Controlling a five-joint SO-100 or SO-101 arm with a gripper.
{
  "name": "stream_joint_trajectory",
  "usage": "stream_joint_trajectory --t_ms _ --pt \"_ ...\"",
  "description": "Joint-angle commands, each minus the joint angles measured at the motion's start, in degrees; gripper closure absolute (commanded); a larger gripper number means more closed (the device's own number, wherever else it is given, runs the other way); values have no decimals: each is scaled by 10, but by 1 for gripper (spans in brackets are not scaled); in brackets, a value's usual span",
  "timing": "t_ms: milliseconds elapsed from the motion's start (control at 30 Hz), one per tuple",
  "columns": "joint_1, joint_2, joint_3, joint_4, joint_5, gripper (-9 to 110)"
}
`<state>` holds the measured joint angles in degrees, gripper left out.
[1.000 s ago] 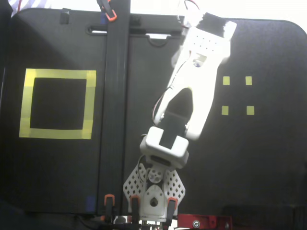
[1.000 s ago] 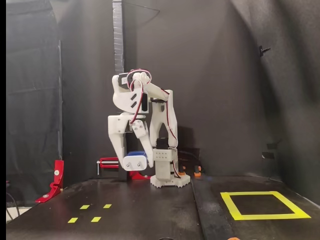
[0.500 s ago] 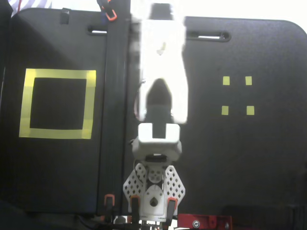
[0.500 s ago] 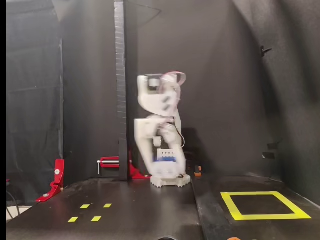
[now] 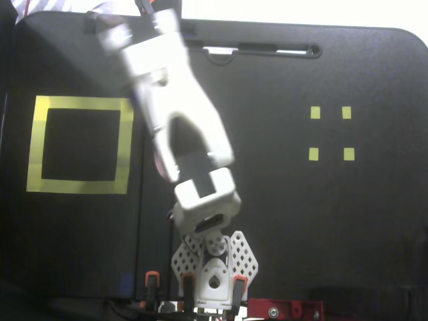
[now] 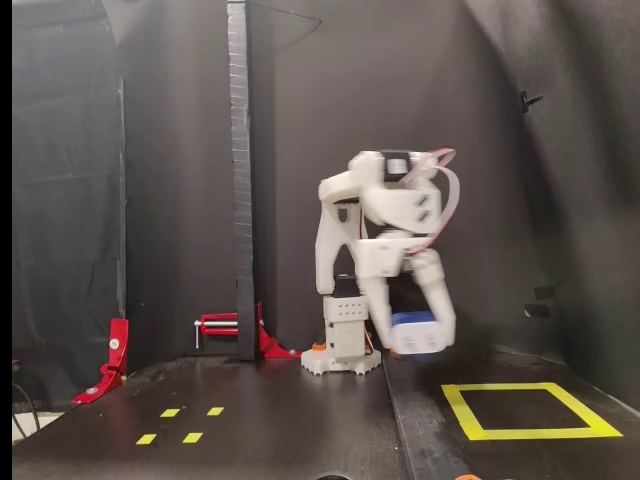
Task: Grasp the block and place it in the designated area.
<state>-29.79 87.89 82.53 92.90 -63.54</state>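
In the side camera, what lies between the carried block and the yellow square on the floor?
Nothing: in a fixed view, the end effector holds the block in the air, and only bare black surface separates it from the designated area.

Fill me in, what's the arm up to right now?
The arm is carrying the block in its gripper, held well above the table. In the side-on fixed view it is blurred with motion, close to the yellow square but not yet over it. The four small yellow markers on the other side sit bare.
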Motion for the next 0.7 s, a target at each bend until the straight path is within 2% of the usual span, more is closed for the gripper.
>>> stream_joint_trajectory --t_ms 0,333,667 --pt "-47 10 -4 4 33 83" --pt "-177 18 -4 14 154 83" --pt "-194 13 -4 7 176 83"
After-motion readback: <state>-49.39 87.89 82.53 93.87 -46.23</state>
